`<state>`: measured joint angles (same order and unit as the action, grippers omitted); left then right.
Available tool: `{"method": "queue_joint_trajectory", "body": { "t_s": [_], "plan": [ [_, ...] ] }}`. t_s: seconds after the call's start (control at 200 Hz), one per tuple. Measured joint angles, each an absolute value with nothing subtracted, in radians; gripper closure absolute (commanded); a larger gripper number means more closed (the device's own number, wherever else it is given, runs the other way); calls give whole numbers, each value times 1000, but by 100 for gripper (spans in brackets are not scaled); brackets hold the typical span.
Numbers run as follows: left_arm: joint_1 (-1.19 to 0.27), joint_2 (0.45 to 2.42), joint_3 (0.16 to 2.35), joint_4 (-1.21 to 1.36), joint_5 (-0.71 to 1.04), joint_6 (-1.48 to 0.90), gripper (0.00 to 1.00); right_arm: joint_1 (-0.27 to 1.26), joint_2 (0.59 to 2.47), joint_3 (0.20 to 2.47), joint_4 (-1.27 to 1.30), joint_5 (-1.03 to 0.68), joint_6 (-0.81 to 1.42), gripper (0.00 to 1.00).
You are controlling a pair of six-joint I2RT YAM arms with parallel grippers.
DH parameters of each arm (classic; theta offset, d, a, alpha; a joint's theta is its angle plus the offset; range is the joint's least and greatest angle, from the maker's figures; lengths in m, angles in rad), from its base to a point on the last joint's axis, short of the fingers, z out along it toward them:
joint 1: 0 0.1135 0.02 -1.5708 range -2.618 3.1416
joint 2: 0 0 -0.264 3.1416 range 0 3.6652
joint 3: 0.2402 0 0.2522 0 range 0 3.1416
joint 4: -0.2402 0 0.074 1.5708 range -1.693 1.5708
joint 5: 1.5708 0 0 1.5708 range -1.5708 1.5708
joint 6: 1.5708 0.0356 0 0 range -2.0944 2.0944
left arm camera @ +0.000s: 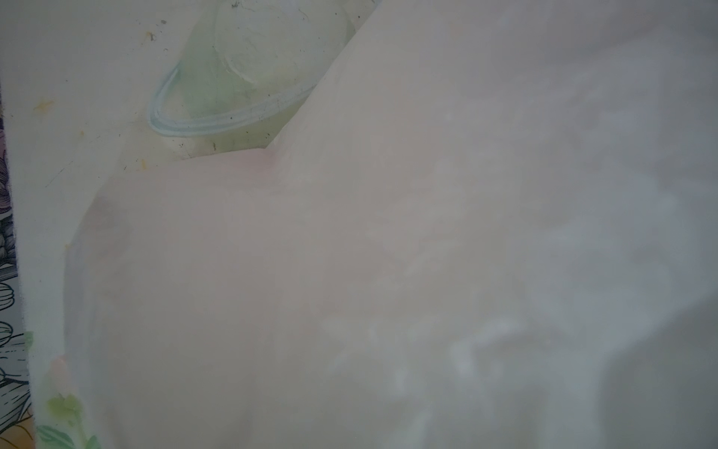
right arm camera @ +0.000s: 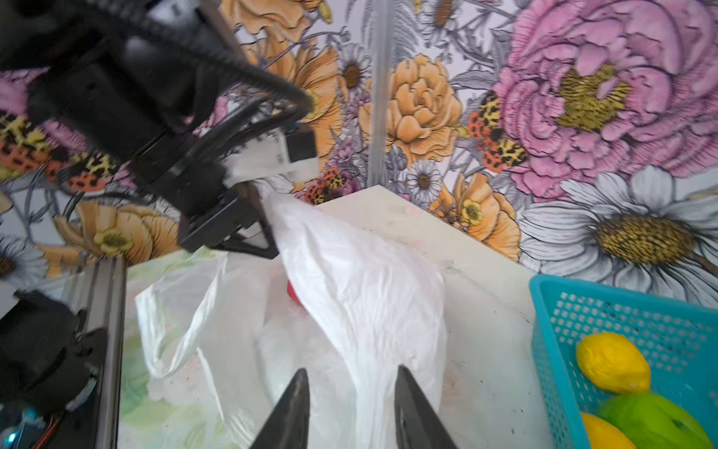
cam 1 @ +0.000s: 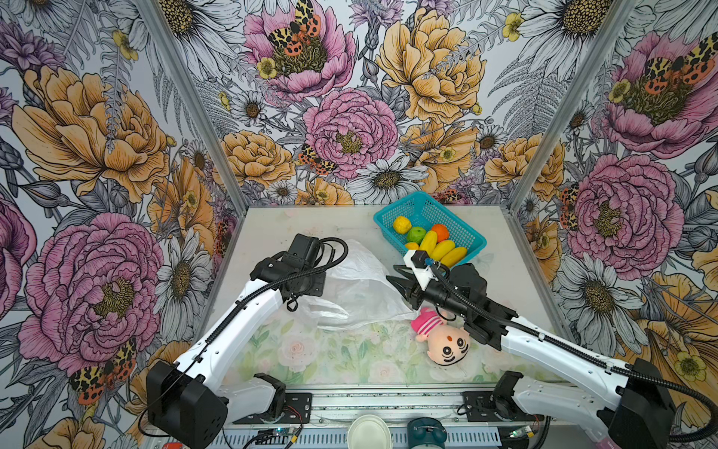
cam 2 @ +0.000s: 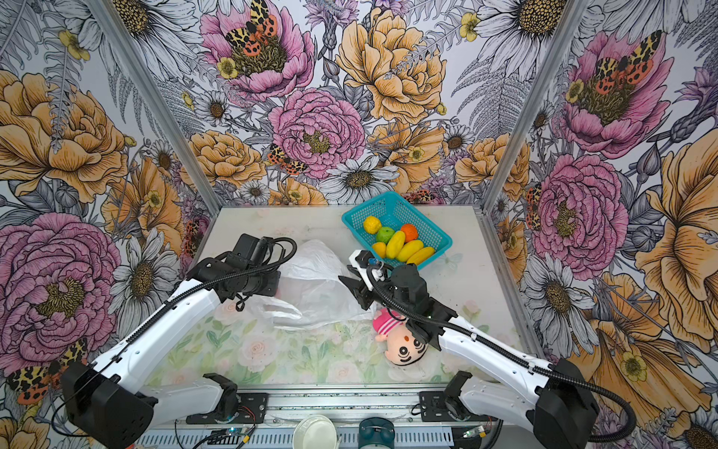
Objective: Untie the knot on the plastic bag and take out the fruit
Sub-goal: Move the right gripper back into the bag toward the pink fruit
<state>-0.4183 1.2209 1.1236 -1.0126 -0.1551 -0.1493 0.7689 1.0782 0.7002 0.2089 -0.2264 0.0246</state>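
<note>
The plastic bag [cam 1: 365, 287] sits about mid-table [cam 1: 279, 225], a bit toward the back edge, with its top pulled up into a peak. The left gripper [right arm camera: 264, 229] has its fingers pressed together on that peak, so it's pinching the film. One handle loop [cam 1: 324, 311] flops loose toward the front edge. In the right wrist view a reddish-pink lump [right arm camera: 293, 293] shows inside the bag's mouth.

The right gripper [right arm camera: 351, 369] hangs over the bag's right side with its fingers spread. Film runs under the gap, and I can't tell if it touches.

The fruit [cam 1: 431, 241] is piled in the teal basket [cam 1: 423, 210] at the back right corner. A plush doll [cam 1: 443, 340] lies just beside the bag, toward the front right, partly under the right arm.
</note>
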Motion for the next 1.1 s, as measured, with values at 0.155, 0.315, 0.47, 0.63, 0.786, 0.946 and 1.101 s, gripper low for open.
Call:
{"method": "queue_joint_trajectory", "body": {
  "t_s": [0.155,0.315,0.47,0.63,0.786,0.946,1.101],
  "plan": [
    [-414,1216,1124,-1013,-155,-149,100,863,1167,690,212,-347,-96,69],
    [-414,1192,1124,-1013,-156,-149,100,941,1288,692,215,-406,-207,70],
    [-414,1179,1124,-1013,-156,-149,100,974,1486,769,220,-412,-264,77],
    [-414,1164,1124,-1013,-156,-149,100,989,1693,846,296,-331,-282,73],
    [-414,1122,1124,-1012,-155,-149,100,1034,1850,938,354,-256,-290,68],
    [-415,1105,1124,-1001,-147,-149,100,1133,1989,1103,370,-144,-290,61],
    [-442,1108,1124,-993,-128,-149,100,1195,2062,1238,368,-14,-259,42]
  ]
}}
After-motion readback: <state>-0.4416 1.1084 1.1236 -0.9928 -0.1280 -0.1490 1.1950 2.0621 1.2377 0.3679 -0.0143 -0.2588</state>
